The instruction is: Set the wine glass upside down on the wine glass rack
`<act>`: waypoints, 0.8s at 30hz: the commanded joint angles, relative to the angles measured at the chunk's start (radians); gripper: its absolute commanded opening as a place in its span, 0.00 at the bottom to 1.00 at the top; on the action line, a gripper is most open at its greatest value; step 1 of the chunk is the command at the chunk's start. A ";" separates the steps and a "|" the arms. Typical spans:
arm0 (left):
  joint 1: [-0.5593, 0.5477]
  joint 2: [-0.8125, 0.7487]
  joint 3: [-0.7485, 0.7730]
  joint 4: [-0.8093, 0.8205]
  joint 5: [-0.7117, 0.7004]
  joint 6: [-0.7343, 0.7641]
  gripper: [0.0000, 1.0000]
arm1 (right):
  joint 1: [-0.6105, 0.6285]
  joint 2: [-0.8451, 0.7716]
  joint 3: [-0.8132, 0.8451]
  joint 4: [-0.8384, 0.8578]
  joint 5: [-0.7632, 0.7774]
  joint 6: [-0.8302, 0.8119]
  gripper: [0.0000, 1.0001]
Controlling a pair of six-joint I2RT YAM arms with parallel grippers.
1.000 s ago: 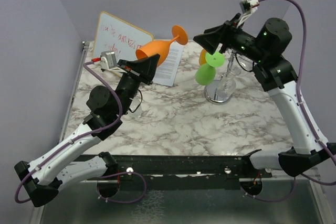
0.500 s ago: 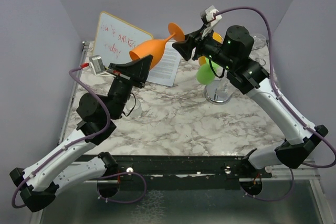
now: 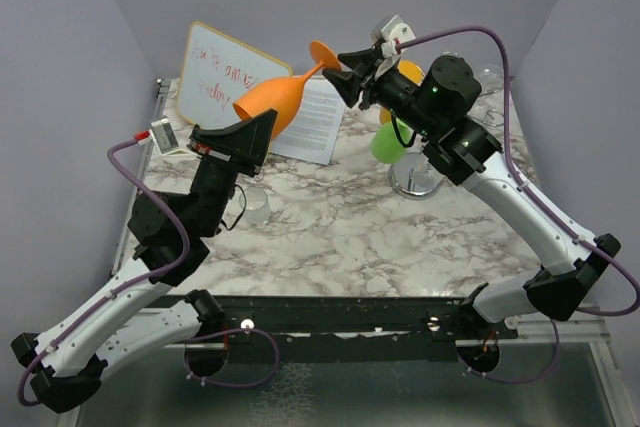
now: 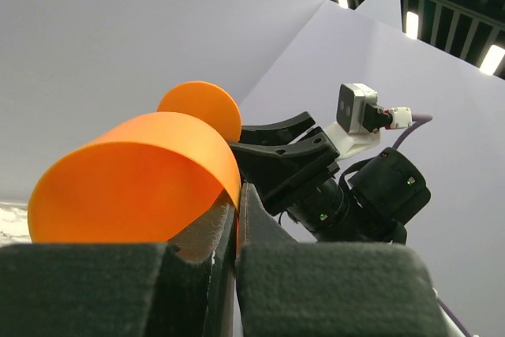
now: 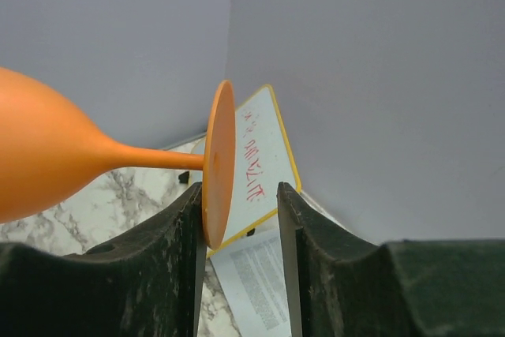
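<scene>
An orange wine glass (image 3: 275,97) lies roughly level in the air above the back of the table, foot to the right. My left gripper (image 3: 268,119) is shut on the bowl's rim (image 4: 225,167). My right gripper (image 3: 340,72) has its jaws either side of the foot disc (image 5: 219,163). The disc rests against the left finger, with a gap to the right finger, so it is open. The chrome wine glass rack (image 3: 418,183) stands at the back right, partly hidden behind the right arm.
A green glass (image 3: 388,144) and a yellow-orange one (image 3: 410,71) hang at the rack. A whiteboard (image 3: 215,72) leans at the back left beside a printed sheet (image 3: 315,122). The tabletop (image 3: 340,227) is marble.
My right gripper swung left from the rack to the orange glass's foot, and its jaws narrowed around it. The left arm drew the glass slightly left and up.
</scene>
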 commanded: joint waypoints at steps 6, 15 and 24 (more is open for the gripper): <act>-0.002 -0.020 0.028 -0.043 0.014 -0.004 0.00 | 0.015 0.023 0.027 0.056 -0.038 -0.126 0.01; -0.002 -0.050 0.015 -0.231 -0.098 -0.018 0.63 | 0.015 -0.022 0.009 -0.007 0.060 -0.311 0.01; -0.002 -0.061 0.129 -0.499 -0.158 0.054 0.90 | 0.015 -0.116 -0.228 0.118 0.031 -0.563 0.01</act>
